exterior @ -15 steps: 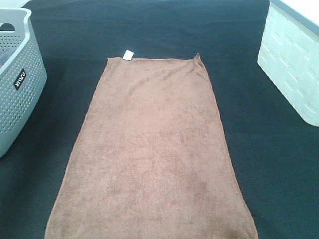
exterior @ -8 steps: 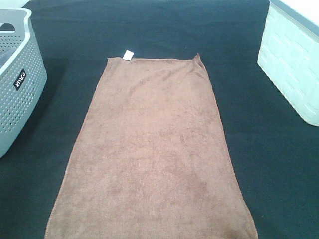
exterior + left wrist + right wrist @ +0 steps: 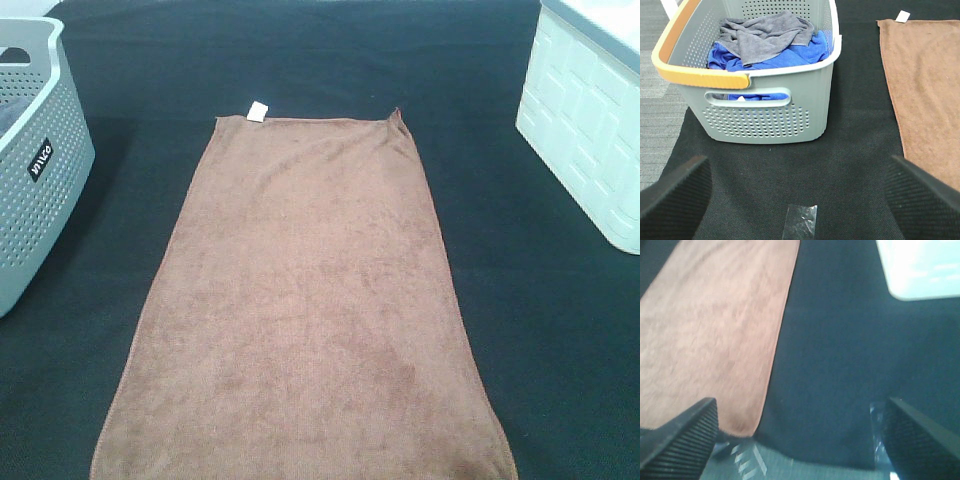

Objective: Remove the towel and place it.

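Note:
The reddish-brown towel (image 3: pixel 305 300) lies flat and spread out on the black table cloth (image 3: pixel 520 300), its long side running from near to far. A small white tag (image 3: pixel 257 110) sits at its far left corner. The towel's edge also shows in the left wrist view (image 3: pixel 925 90) and the right wrist view (image 3: pixel 715 325). My left gripper (image 3: pixel 800 200) is open and empty above the cloth, between the basket and the towel's left edge. My right gripper (image 3: pixel 800 440) is open and empty above the cloth just right of the towel's near right corner. Neither gripper shows in the high view.
A grey perforated laundry basket (image 3: pixel 35 160) stands at the left; in the left wrist view the basket (image 3: pixel 765 115) holds a grey cloth (image 3: pixel 762 35) and a blue cloth (image 3: pixel 790 52). A white box (image 3: pixel 590 120) stands at the right, also in the right wrist view (image 3: pixel 920 267).

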Available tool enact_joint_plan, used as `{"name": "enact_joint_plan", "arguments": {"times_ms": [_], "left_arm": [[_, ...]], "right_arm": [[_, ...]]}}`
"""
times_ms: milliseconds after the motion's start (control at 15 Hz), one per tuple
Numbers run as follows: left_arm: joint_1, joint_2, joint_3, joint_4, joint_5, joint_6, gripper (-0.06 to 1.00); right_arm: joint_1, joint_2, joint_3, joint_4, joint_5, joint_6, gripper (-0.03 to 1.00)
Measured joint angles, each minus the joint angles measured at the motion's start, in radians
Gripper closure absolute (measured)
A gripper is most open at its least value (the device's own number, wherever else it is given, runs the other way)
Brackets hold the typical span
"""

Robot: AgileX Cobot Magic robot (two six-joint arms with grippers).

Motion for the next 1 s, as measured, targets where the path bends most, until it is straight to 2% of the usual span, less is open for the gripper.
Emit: {"name": "enact_joint_plan", "arguments": {"times_ms": [267,400,533,1000], "left_arm": [[0.002,-0.080,0.049,0.021,0.039,-0.020,0.06],[0.003,-0.081,0.088,-0.031,0.023,-0.020,0.06],[0.003,-0.082,0.121,-0.085,-0.035,0.012,0.06],[0.003,-0.082,0.125,-0.097,-0.044,0.016,0.06]], "right_arm": [[0.000,-0.054,0.037,-0.001,-0.008,-0.034,0.13],[0.000,-0.054,0.055,-0.001,-0.078,-0.069,0.13],[0.000,-0.054,0.083,0.001,-0.123,-0.072,0.13],[0.000,-0.054,0.083,0.000,-0.134,-0.076,0.14]]}}
